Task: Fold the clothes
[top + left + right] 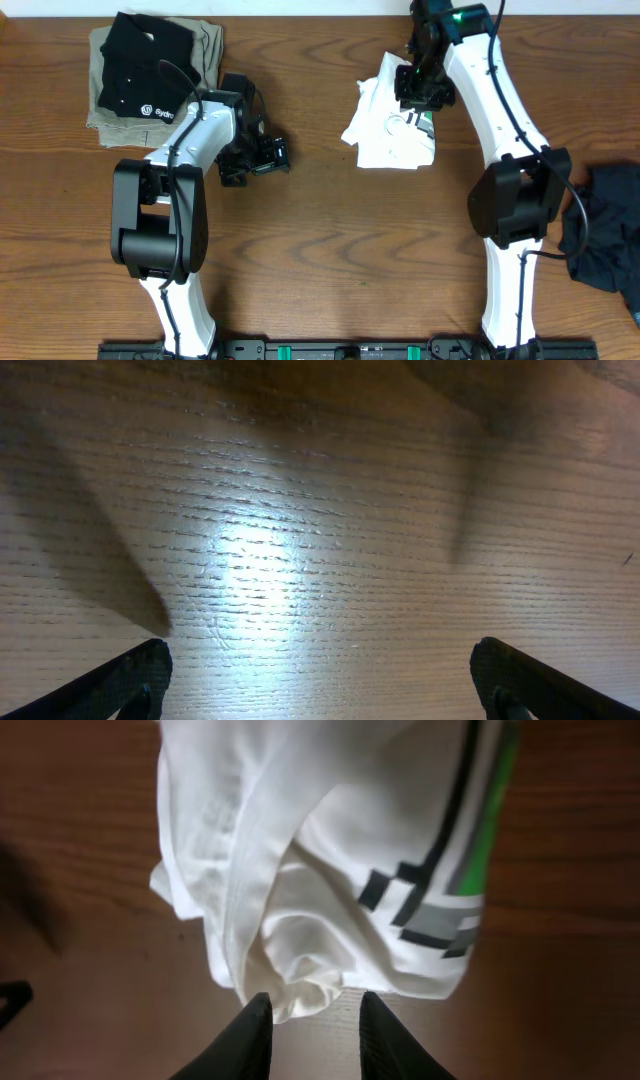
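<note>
The clothes, a crumpled white T-shirt (385,135), lie bunched on the wooden table at the upper right of centre. In the right wrist view the shirt (300,840) shows a black, grey and green print. My right gripper (418,92) hovers at the shirt's far right edge. Its jaws (315,1002) stand a little apart, with bare table between them and a white fold just off the left fingertip (258,1010). My left gripper (256,160) is wide open over bare wood (320,652), well to the left of the shirt, with nothing between its fingers.
A folded black shirt with a white logo (145,70) rests on a folded khaki garment (208,45) at the back left, close behind the left arm. A dark garment (605,240) lies at the right edge, beside the right arm's base.
</note>
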`<state>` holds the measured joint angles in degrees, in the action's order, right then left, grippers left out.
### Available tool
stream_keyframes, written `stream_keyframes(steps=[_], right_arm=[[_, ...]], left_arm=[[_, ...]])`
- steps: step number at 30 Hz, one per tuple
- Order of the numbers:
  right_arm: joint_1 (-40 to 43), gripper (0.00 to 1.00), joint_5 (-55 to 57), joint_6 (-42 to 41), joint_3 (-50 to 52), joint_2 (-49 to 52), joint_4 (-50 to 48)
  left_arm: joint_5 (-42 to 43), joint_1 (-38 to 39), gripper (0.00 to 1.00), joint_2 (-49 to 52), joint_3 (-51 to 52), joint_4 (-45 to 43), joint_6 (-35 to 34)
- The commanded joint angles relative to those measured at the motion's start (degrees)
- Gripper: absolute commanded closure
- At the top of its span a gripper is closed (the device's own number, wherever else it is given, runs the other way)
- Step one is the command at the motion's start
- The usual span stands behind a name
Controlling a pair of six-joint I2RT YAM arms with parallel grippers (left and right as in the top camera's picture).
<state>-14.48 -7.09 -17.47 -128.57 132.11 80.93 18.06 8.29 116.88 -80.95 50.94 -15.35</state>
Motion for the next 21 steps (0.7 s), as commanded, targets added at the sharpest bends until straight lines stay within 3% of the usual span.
stream_keyframes(steps=[1, 16, 21], right_arm=[[-2.6, 0.71, -1.55, 3.58, 2.1, 0.17, 0.24], [-6.36, 0.67, 2.82, 9.86, 12.2, 0.2, -7.3], [-7.72, 0.86, 2.56, 8.5, 13.16, 0.17, -8.52]], left_arm=[[0.33, -0.24, 0.03, -1.16, 0.37, 0.22, 0.11], [0.33, -0.24, 0.03, -1.16, 0.37, 0.2, 0.11], [0.33, -0.24, 0.03, -1.16, 0.37, 0.2, 0.11]])
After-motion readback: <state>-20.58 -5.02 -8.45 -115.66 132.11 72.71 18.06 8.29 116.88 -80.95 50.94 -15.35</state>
